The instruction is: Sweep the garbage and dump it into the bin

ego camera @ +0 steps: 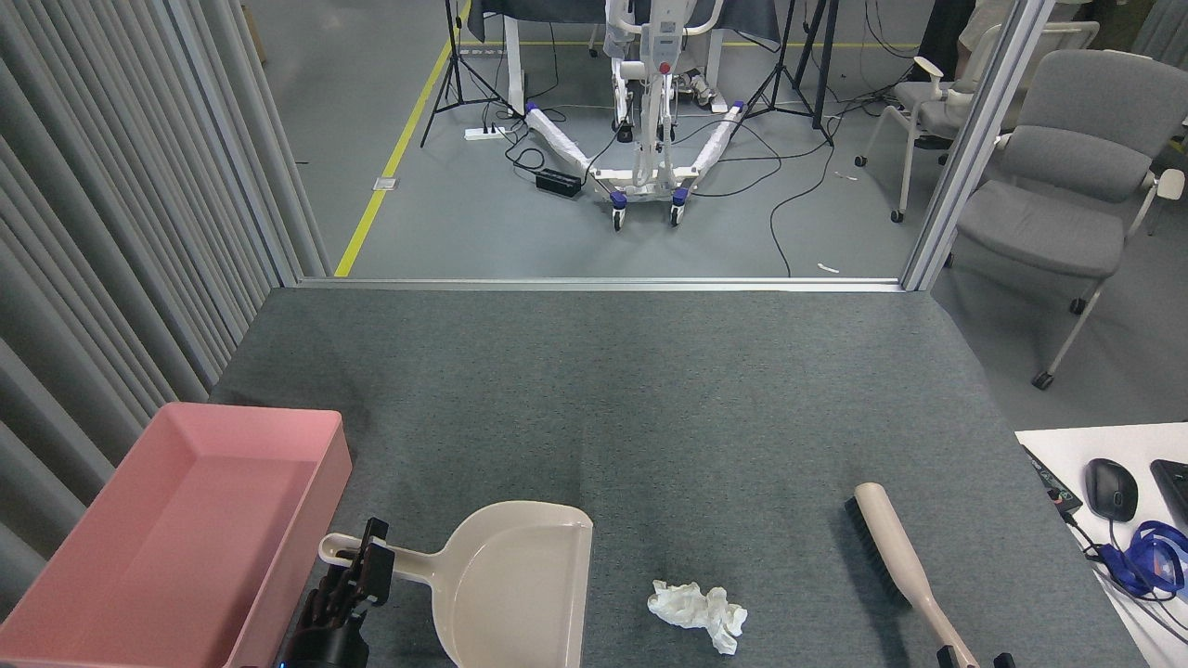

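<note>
Jaws of the left gripper (364,568) are clamped on the dustpan (515,584) handle; the right gripper (965,661) barely shows at the brush (896,561) handle, grip unclear. Garbage (698,612) lies on the bench (650,390) between pan and brush; the bin (176,529) sits left, empty. Sweeping looks about to begin: next, brush the wad leftward into the pan's mouth.

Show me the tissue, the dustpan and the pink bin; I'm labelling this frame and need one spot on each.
tissue (697,612), head view, middle of the crumpled wad.
dustpan (520,584), head view, flat inside of the scoop.
pink bin (251,419), head view, far rim.
</note>
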Robot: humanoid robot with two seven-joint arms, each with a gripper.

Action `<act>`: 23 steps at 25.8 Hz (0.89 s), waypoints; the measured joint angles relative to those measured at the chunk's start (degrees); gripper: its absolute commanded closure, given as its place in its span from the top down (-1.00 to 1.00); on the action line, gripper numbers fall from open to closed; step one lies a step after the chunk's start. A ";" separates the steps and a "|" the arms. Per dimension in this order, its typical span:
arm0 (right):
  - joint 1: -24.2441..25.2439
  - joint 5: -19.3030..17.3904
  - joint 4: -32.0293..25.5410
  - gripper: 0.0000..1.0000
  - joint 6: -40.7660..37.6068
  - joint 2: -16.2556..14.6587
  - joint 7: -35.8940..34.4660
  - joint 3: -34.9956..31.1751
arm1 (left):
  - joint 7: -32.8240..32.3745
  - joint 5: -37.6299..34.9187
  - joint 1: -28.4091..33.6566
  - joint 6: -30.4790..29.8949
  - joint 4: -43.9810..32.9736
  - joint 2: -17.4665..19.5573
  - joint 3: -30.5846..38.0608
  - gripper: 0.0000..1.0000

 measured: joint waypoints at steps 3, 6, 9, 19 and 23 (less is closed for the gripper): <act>0.03 0.01 0.03 -0.37 -0.02 -0.06 -0.14 0.19 | 0.00 0.00 0.22 0.00 -0.18 0.00 0.01 0.50; 0.08 0.07 0.04 -0.42 -0.52 -0.14 -0.29 0.25 | -0.01 0.00 0.38 0.00 -0.45 0.01 0.01 0.50; 0.16 0.09 0.09 -0.46 -0.94 -0.15 -0.82 0.27 | -0.01 0.00 0.50 0.00 -0.73 0.01 0.00 0.50; 0.39 0.32 0.13 -0.74 -1.54 -0.16 -1.45 0.25 | -0.12 -0.07 0.74 0.08 -0.92 0.01 0.00 0.30; 0.49 0.53 0.13 -0.75 -1.94 -0.16 -1.74 0.21 | -0.19 -0.20 0.80 0.08 -0.92 0.06 -0.04 -0.08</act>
